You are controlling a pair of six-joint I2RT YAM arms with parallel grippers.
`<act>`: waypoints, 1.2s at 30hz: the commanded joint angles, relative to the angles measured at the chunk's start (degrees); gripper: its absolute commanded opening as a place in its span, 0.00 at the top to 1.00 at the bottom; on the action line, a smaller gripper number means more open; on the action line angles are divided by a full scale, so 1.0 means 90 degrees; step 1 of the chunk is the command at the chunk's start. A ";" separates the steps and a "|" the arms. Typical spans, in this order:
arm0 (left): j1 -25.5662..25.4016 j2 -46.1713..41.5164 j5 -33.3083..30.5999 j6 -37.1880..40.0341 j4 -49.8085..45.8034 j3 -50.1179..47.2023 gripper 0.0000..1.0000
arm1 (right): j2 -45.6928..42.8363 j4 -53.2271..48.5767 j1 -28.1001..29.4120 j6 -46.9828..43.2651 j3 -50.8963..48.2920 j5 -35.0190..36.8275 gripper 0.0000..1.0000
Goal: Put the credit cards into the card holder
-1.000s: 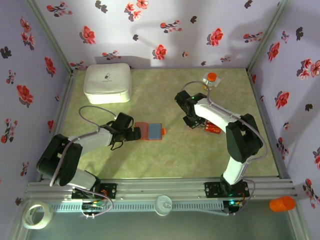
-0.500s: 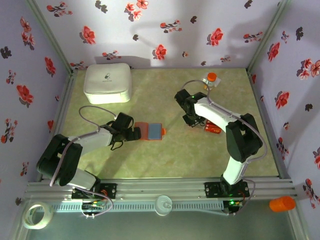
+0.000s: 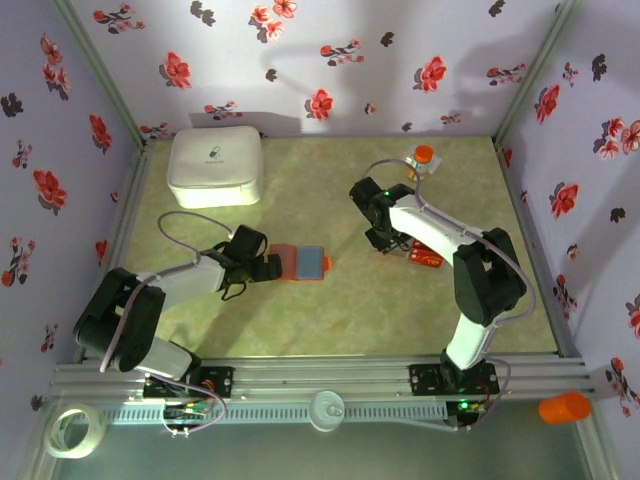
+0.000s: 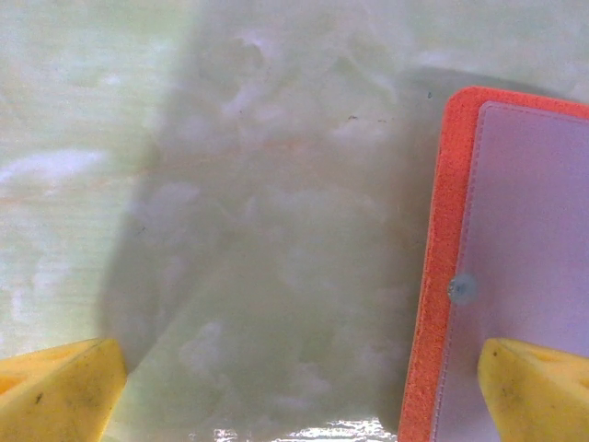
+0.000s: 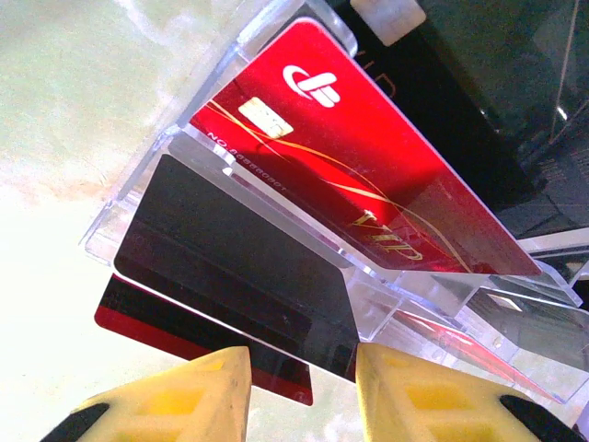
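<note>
Your card holder (image 3: pixel 305 263) lies open on the worktop (image 3: pixel 300 320), long axis left to right.
Your left jaws gape wide at its left edge; your right jaws, slightly apart, face the credit cards (image 5: pixel 350 175) tilted in a clear stand (image 5: pixel 433 299); white box (image 3: pixel 215 165) beyond.

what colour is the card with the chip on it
The card is glossy red with gold lines; right wrist view shows it best.
</note>
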 commanded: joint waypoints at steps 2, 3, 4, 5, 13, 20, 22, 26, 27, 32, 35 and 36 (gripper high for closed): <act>0.0024 0.0178 -0.0033 0.0017 0.0061 -0.0069 0.00 | -0.0018 0.0020 -0.0046 -0.0147 0.0071 0.0000 0.63; 0.0024 0.0185 -0.0033 0.0017 0.0062 -0.0073 0.00 | -0.0007 0.0025 -0.0046 -0.0156 0.0066 0.0006 0.63; 0.0024 0.0186 -0.0028 0.0017 0.0062 -0.0072 0.00 | 0.0018 0.0037 -0.0046 -0.0157 0.0066 0.0001 0.63; 0.0024 0.0185 -0.0033 0.0016 0.0066 -0.0073 0.00 | 0.0050 0.0045 -0.0046 -0.0157 0.0071 -0.0018 0.63; 0.0014 0.0182 -0.0033 0.0000 0.0052 -0.0055 0.00 | 0.0308 0.0079 -0.0046 -0.0203 0.0130 0.0039 0.65; 0.0014 0.0191 -0.0033 0.0003 0.0052 -0.0060 0.00 | 0.0373 0.0098 -0.0055 -0.0240 0.0209 0.0143 0.77; 0.0014 0.0187 -0.0033 -0.0007 0.0061 -0.0064 0.00 | 0.0403 0.0085 -0.0060 -0.0264 0.0242 0.0152 0.82; 0.0009 0.0184 -0.0033 -0.0017 0.0071 -0.0083 0.00 | 0.0458 0.0043 -0.0075 -0.0274 0.0338 0.0210 0.85; 0.0009 0.0184 -0.0033 -0.0017 0.0070 -0.0083 0.00 | 0.0463 0.0041 -0.0084 -0.0274 0.0372 0.0240 0.87; 0.0013 0.0173 -0.0033 -0.0008 0.0071 -0.0075 0.00 | 0.0501 0.0010 -0.0095 -0.0281 0.0497 0.0272 0.90; 0.0014 0.0168 -0.0033 -0.0014 0.0071 -0.0093 0.00 | 0.0546 -0.0009 -0.0104 -0.0284 0.0554 0.0299 0.91; 0.0014 0.0161 -0.0033 -0.0011 0.0075 -0.0096 0.00 | 0.0563 -0.0009 -0.0104 -0.0284 0.0565 0.0311 0.92</act>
